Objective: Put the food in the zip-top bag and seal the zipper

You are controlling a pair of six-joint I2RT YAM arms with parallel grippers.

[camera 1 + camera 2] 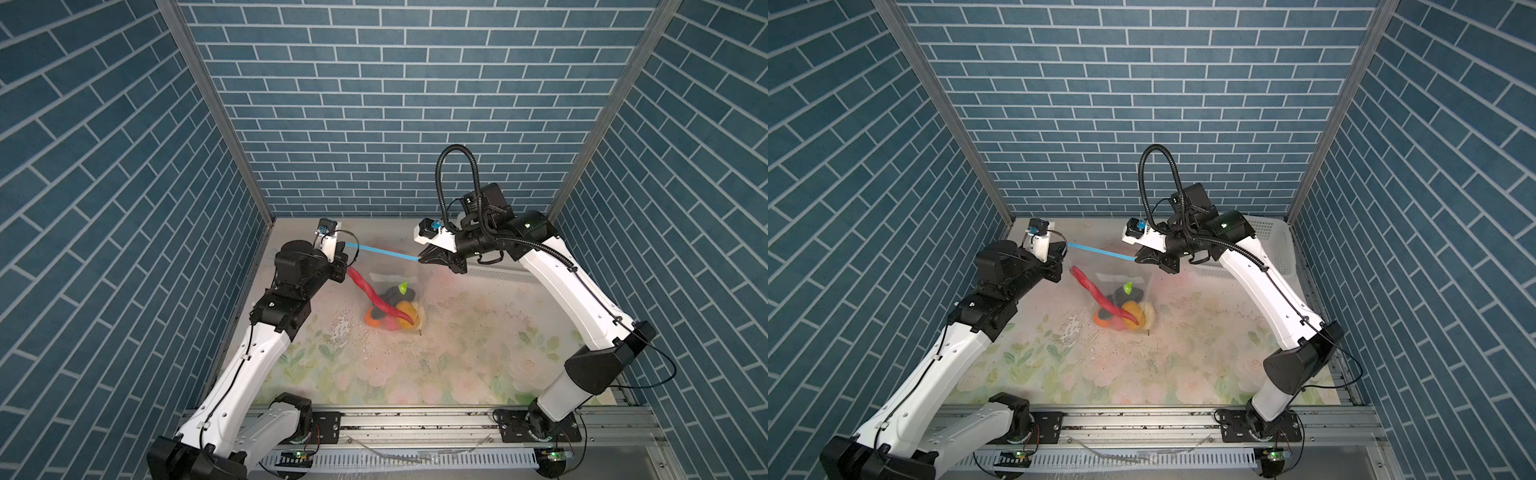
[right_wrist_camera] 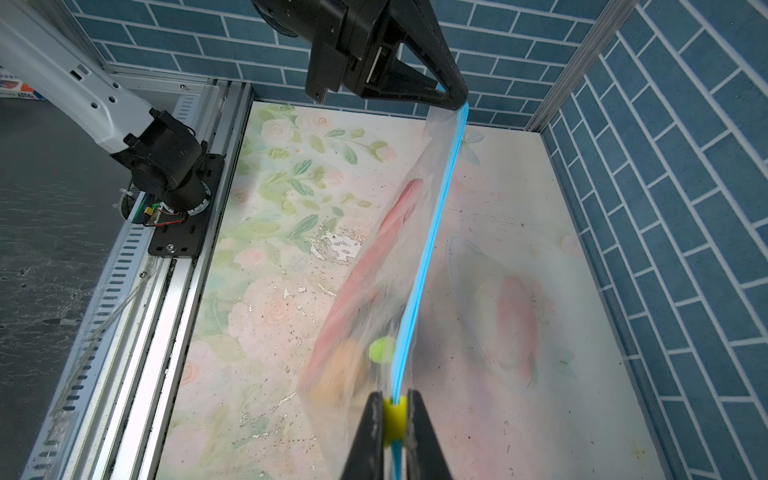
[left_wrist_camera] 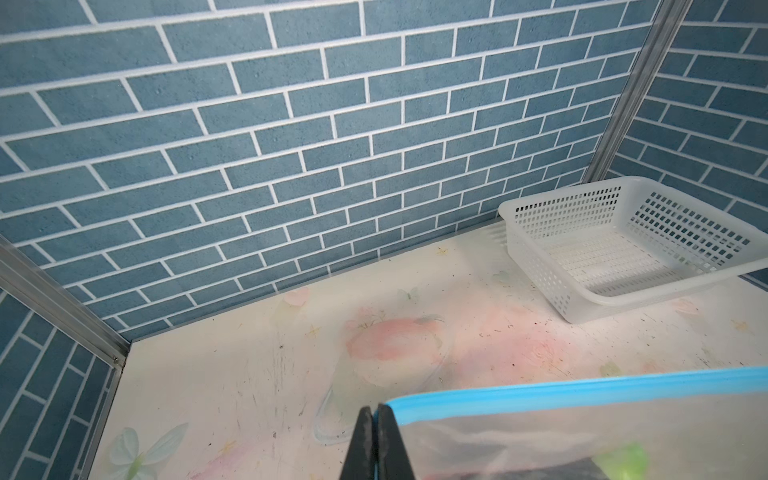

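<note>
Left gripper (image 3: 375,411), right gripper (image 2: 394,401); taut blue zipper (image 1: 382,252) between

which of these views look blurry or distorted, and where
Right wrist view: the clear crinkly zip-top bag and the toy food inside are out of focus, the floral tabletop sharper. Left wrist view: the bag's near corner is soft, the white perforated plastic basket crisp. In both top views the wide lens splays the blue brick walls.

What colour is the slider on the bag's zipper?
Yellow slider, on the light blue zipper; clearest in the right wrist view.
</note>
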